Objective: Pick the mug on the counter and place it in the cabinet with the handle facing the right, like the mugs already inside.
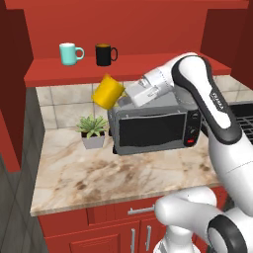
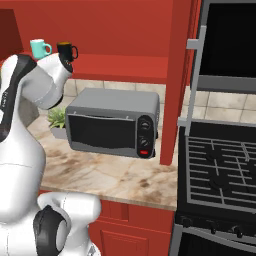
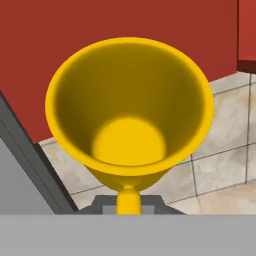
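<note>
The yellow mug hangs tilted in the air just below the cabinet's shelf board, over the left top corner of the toaster oven. My gripper is shut on it from the right. In the hand view the mug opens toward the camera, and its handle sits low between my finger tips. The teal mug and the black mug stand on the shelf with their handles to the right. The marbled counter lies below.
A grey toaster oven stands on the counter under the mug, with a small potted plant to its left. A black stove adjoins on the right, past a red cabinet side panel. The tiled wall is behind.
</note>
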